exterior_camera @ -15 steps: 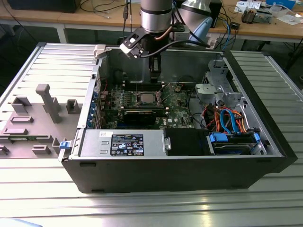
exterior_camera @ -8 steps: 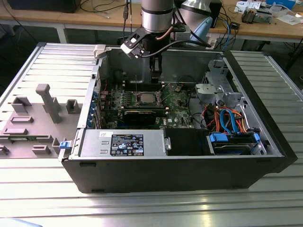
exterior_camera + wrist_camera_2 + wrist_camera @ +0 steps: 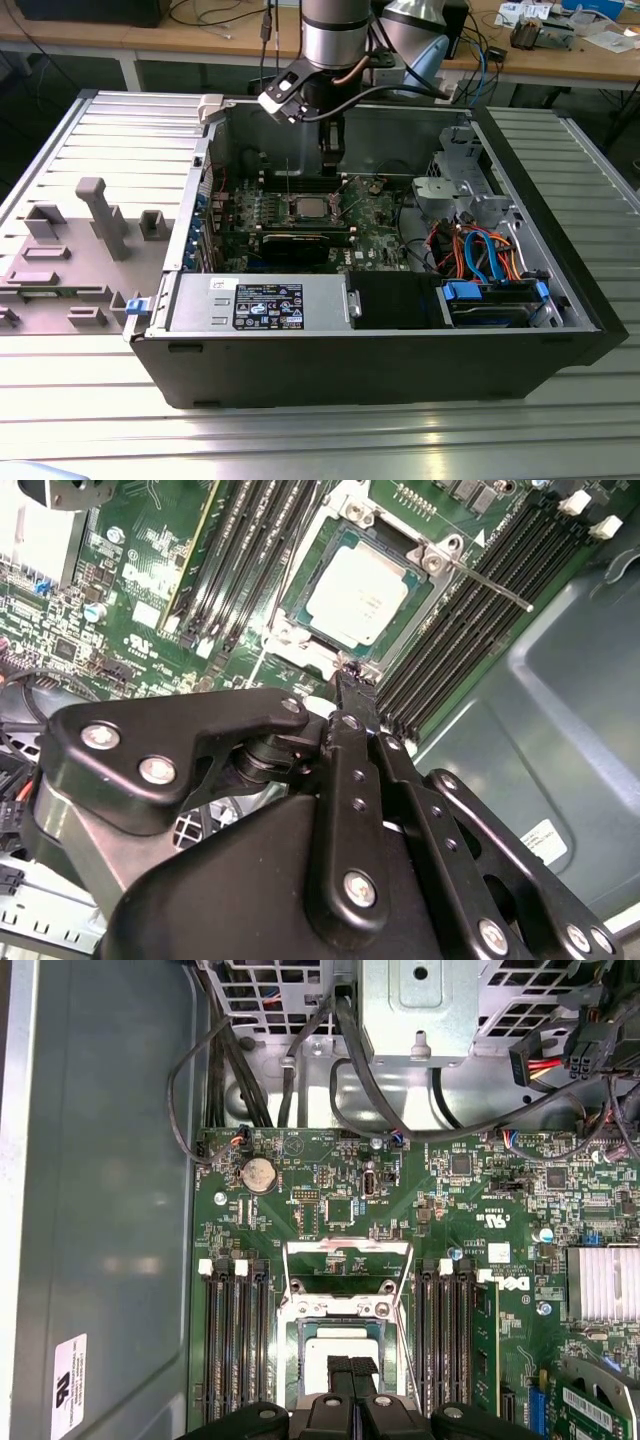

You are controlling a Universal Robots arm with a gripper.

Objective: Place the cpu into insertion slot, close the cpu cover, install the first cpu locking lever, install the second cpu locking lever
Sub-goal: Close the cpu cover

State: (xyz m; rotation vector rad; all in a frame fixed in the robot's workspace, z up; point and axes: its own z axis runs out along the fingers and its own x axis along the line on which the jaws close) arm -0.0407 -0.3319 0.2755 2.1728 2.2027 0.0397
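My end effector [image 3: 350, 1363] is pinched shut on nothing, tips hanging at the edge of the insertion slot [image 3: 300, 642] mid-motherboard [image 3: 330, 1210], where the cpu [image 3: 360, 595] sits seated and the cpu cover [image 3: 346, 1247] stands flipped open. Coming down crooked, I could scrape the chip or bend the raised locking lever [image 3: 485, 583]. My own fingers [image 3: 340, 1375] hide the slot's near rim, and I cannot make out the second lever.

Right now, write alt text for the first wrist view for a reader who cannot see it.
A silver-grey square cpu lies in the silvery-rimmed square insertion slot of a green motherboard, with the thin silvery frame of the cpu cover tilted open beside it. The black gripper hangs over the chip, jaws together.
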